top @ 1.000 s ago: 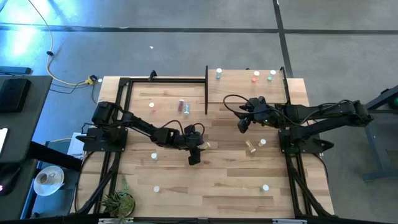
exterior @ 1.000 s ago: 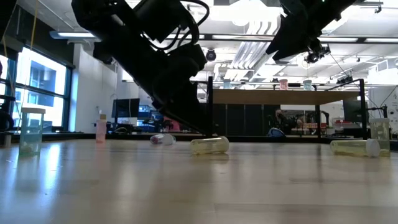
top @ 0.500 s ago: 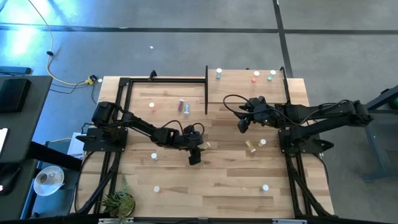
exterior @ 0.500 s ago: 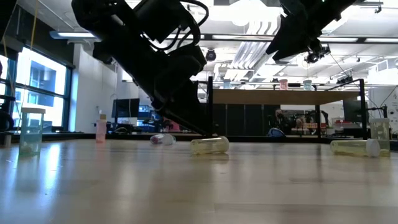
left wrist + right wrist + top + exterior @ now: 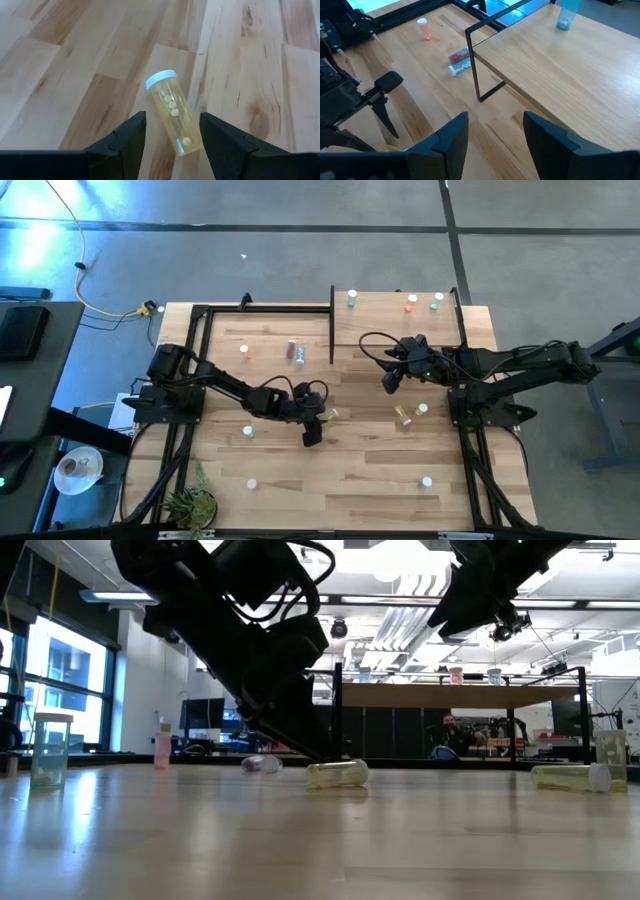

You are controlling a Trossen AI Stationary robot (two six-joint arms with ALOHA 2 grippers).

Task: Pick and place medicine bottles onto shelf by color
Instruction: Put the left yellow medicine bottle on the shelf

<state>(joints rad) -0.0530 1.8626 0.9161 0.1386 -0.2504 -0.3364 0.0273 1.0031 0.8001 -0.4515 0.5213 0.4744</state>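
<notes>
- Fingers (image 5: 127,142) of the left gripper (image 5: 170,145) are standing apart, straddling a yellow bottle (image 5: 174,111) that is lying on its side on the surface (image 5: 350,470), white cap pointing away; contact with it cannot be told.
- Fingers (image 5: 452,135) of the right gripper (image 5: 492,137) are also standing apart, holding nothing, hovering above the surface just beside the shelf (image 5: 400,320).
- Three bottles are standing on the shelf: one blue (image 5: 352,299), one red (image 5: 411,304), one green (image 5: 438,302).
- Beside the shelf's black upright (image 5: 476,65), one red bottle (image 5: 459,61) and one pale blue bottle are lying down, and farther left one pinkish bottle (image 5: 423,28) is standing.
- A second yellow bottle (image 5: 403,417) is lying on the surface near the right arm's base.
- Four more white caps are showing on the surface farther from the shelf, their body colours being too small to tell.
</notes>
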